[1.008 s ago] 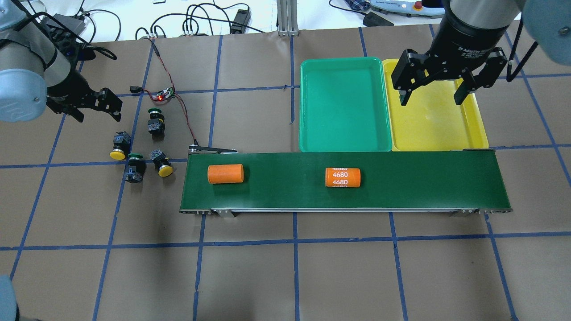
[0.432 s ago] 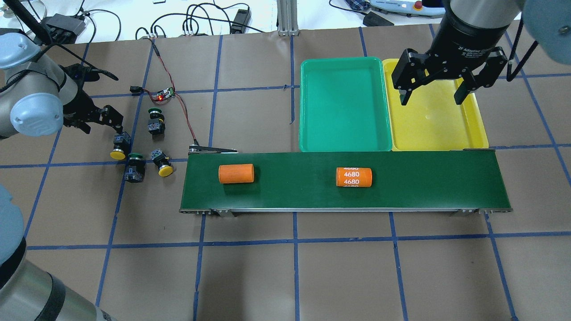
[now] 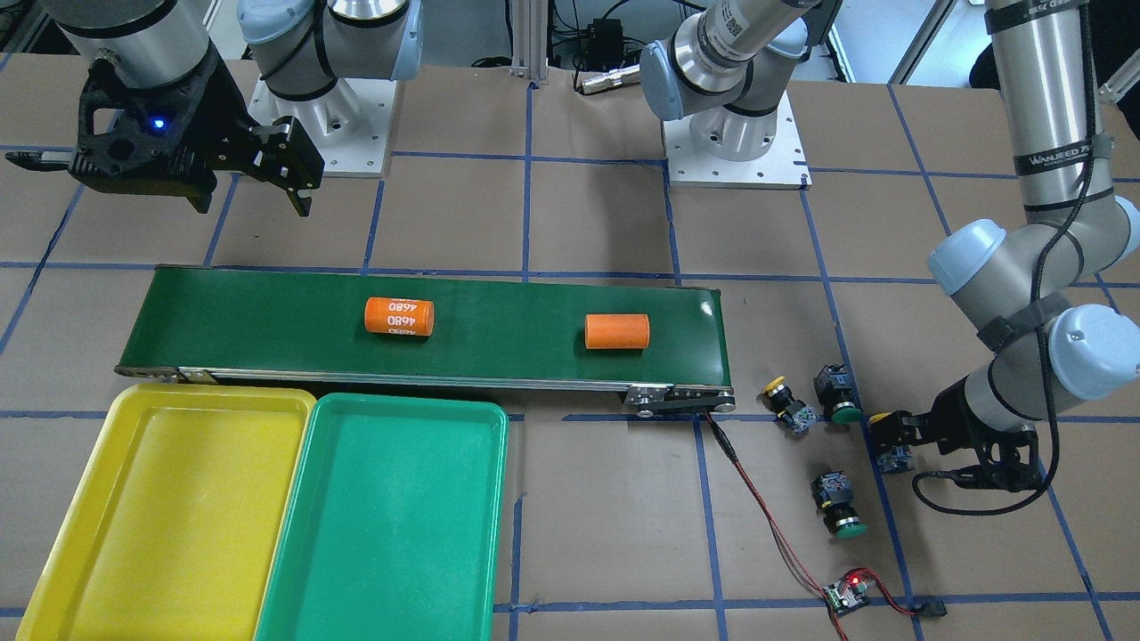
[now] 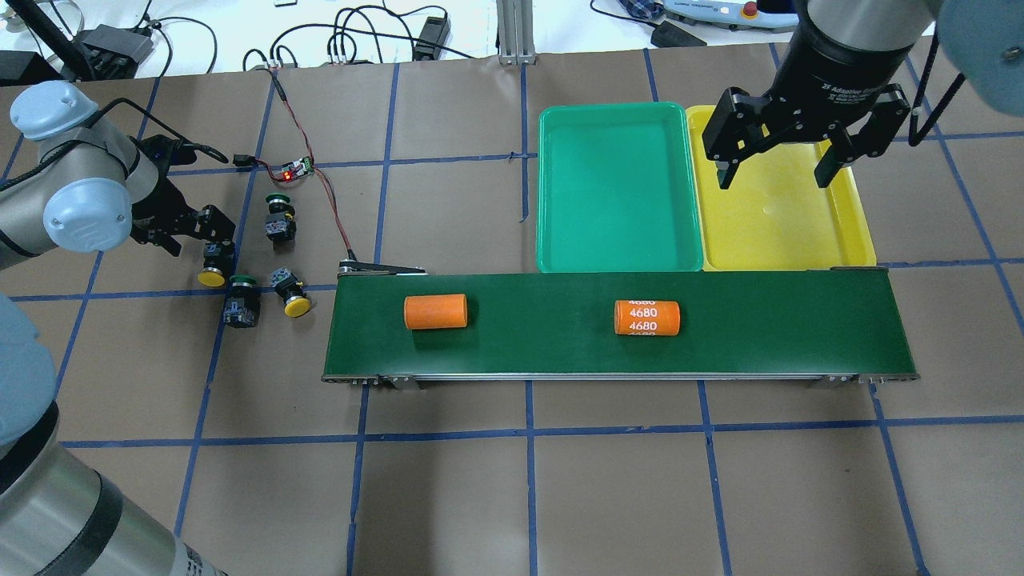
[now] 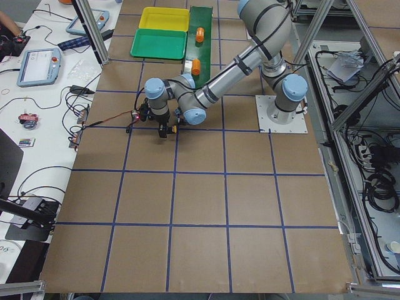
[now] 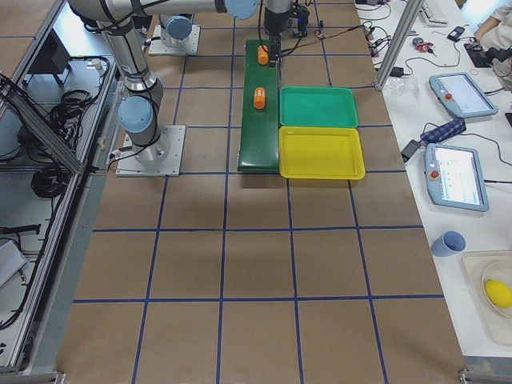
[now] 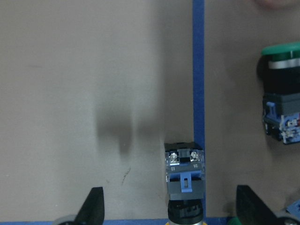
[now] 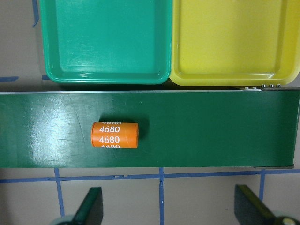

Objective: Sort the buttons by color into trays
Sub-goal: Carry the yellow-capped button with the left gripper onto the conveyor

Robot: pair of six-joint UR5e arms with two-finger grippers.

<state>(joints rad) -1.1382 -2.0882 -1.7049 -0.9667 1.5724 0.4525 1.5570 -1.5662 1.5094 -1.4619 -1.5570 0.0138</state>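
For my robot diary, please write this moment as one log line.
left pincer open over yellow button | right pincer open, empty | yellow tray, green tray empty

The left gripper sat low at a yellow button, one finger overlapping it. Just past its fingertips lay a green button and a second yellow button. Another green button lay near its side. The right gripper hung high. The belt with two cylinders lay ahead of it, and the yellow tray and green tray lay beyond that.
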